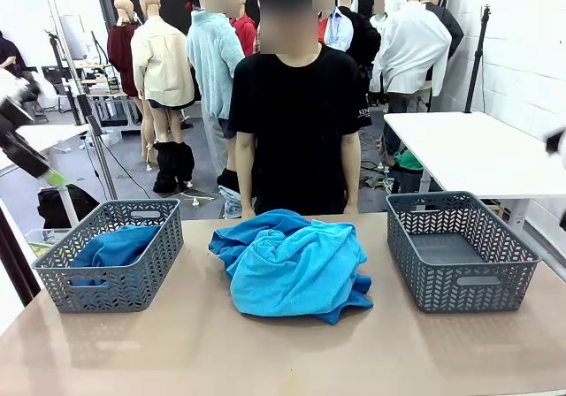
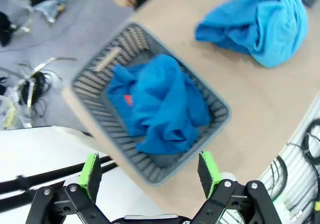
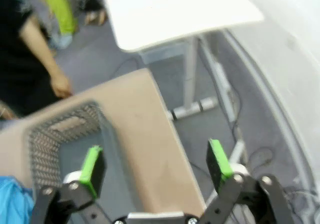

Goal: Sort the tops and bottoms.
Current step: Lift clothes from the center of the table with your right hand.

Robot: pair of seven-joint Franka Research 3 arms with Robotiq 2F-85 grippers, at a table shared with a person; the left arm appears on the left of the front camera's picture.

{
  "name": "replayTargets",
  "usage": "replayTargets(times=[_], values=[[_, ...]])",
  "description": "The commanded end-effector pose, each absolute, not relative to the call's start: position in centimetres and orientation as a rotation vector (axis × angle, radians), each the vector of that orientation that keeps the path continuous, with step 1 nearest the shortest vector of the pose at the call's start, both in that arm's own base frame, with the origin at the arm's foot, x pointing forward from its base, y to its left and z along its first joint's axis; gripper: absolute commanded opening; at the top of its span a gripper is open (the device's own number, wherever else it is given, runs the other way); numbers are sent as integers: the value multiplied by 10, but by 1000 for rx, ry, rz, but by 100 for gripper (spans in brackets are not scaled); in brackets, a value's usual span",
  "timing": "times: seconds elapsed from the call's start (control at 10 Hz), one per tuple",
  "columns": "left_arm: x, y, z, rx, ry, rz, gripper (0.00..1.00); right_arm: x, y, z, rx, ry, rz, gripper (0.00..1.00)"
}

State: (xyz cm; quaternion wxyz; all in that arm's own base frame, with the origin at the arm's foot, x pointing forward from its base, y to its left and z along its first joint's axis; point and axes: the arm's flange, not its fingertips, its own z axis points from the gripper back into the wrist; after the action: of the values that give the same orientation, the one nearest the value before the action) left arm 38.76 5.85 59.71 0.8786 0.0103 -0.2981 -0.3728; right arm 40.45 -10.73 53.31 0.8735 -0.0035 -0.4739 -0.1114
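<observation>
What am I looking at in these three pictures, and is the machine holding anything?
Two robot arms share a table with a person standing across it. The wide picture comes from a fixed camera between the arms. The other two come from wrist cameras, looking along the left tool and the right tool, with their green pads. A pile of blue clothes lies in the middle. The left basket has blue cloth in it; the right basket holds no clothes. Both tools are open, holding nothing.
</observation>
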Motion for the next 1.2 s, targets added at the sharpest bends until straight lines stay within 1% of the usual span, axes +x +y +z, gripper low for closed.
replayTargets(times=[0.0, 0.1, 0.2, 0.3, 0.4, 0.5, 0.6, 0.7, 0.9, 1.0, 1.1], values=[[370, 102, 616, 82, -782, -697, 100, 430, -45, 599, 29, -1110, 57, 100], [366, 120, 619, 138, -819, -638, 100, 436, -15, 621, 33, -1120, 163, 100], [361, 141, 617, 152, -830, -580, 100, 439, 23, 640, 10, -1126, 267, 100], [361, 160, 610, 173, -838, -522, 100, 445, 55, 652, 50, -1099, 379, 100], [362, 179, 602, 223, -835, -423, 100, 451, 91, 661, 68, -1051, 493, 100], [361, 204, 598, 230, -905, -312, 100, 460, 134, 663, 23, -970, 639, 100], [344, 221, 599, 198, -982, -240, 100, 469, 174, 659, -39, -913, 748, 100], [354, 197, 610, 191, -877, -416, 100, 478, 210, 647, -72, -840, 847, 100], [354, 197, 610, 191, -877, -416, 100, 487, 260, 609, -84, -724, 956, 100], [354, 197, 610, 191, -877, -416, 100, 487, 279, 587, -49, -674, 999, 100], [354, 197, 610, 191, -877, -416, 100, 487, 298, 561, -71, -635, 1031, 100]])
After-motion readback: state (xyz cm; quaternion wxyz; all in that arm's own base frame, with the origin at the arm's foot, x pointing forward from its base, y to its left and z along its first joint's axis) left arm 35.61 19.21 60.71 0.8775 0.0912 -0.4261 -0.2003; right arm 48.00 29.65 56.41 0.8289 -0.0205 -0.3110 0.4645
